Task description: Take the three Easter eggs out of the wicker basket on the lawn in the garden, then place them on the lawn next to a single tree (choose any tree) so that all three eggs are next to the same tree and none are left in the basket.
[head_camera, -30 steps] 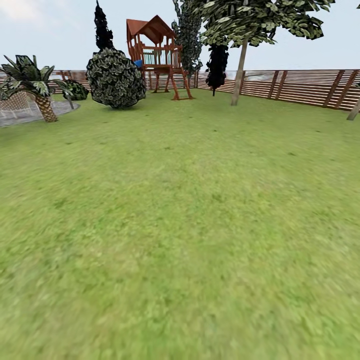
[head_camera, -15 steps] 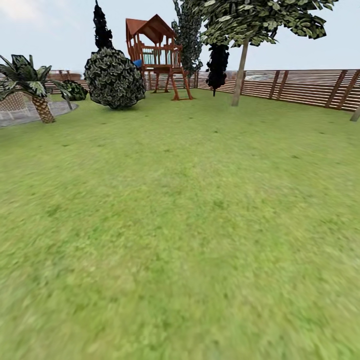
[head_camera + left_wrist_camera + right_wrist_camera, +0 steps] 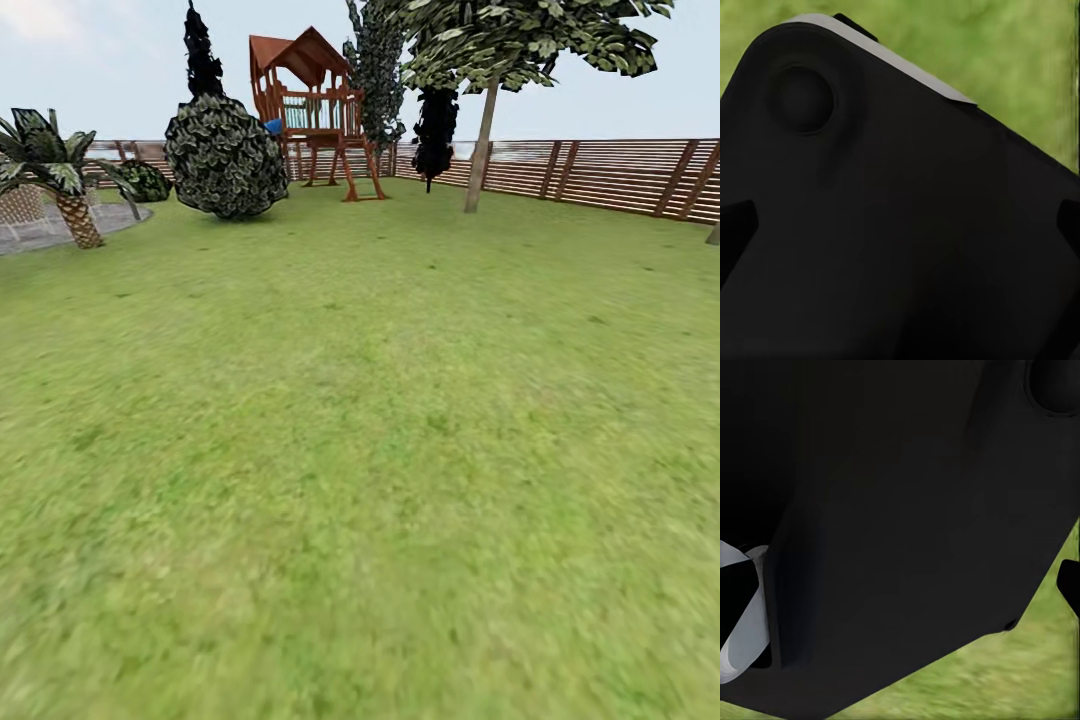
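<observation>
Easter eggs and their wicker basket are nowhere to be picked out on the lawn at this moment, so which way they lie from the fingers, how an egg's long axis is turned, and which arm is nearer cannot be told; nor can it be said whether any egg is in the basket. Taking the wooden play tower as the landmark: the head view faces it across a wide, bare stretch of grass, and the pale-trunked tree with speckled foliage stands just to its right, in front of the slatted fence, which runs on further right from there. A round, dense bush sits just left of the tower, and further left again a scaly palm stands at the edge of a grey gravel patch. Both wrist views look down past dark robot housing to slivers of green grass, so whether the fingers on either arm are wide, narrow or holding anything cannot be told. My reading is that the robot is in transit, and the pale-trunked tree beside the tower looks a likely candidate for where the eggs should end up.
</observation>
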You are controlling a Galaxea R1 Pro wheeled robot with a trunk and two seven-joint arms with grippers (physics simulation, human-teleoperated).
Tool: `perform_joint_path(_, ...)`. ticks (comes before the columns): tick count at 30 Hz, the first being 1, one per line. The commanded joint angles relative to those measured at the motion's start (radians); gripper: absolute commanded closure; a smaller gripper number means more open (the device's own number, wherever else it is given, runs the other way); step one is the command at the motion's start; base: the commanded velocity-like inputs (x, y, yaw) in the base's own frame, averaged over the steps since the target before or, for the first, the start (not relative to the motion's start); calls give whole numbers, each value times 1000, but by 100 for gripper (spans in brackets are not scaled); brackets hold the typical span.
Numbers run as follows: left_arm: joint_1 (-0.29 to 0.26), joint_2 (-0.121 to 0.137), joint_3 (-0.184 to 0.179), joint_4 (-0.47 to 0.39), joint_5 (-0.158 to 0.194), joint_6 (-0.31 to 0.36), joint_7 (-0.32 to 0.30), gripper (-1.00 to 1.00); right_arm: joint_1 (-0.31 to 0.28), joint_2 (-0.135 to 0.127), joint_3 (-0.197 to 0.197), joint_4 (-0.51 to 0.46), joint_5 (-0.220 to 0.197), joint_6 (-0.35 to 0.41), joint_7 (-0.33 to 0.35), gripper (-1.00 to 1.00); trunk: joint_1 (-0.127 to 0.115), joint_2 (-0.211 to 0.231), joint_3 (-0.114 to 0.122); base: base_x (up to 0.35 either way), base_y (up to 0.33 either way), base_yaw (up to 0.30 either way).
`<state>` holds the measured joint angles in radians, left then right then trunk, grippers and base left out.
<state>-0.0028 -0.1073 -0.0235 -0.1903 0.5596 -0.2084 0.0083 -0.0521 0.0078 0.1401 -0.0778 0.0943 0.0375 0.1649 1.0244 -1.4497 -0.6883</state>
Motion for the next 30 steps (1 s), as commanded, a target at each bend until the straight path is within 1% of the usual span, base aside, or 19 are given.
perform_joint_path(1,0,0,-3,0,5,-3,1,-100,0,0,1,-2,10,4,1,-100,1,0,-1,343,-89,0)
perform_joint_path(30,0,0,-3,0,5,-3,1,-100,0,0,1,-2,10,4,1,-100,1,0,-1,343,-89,0)
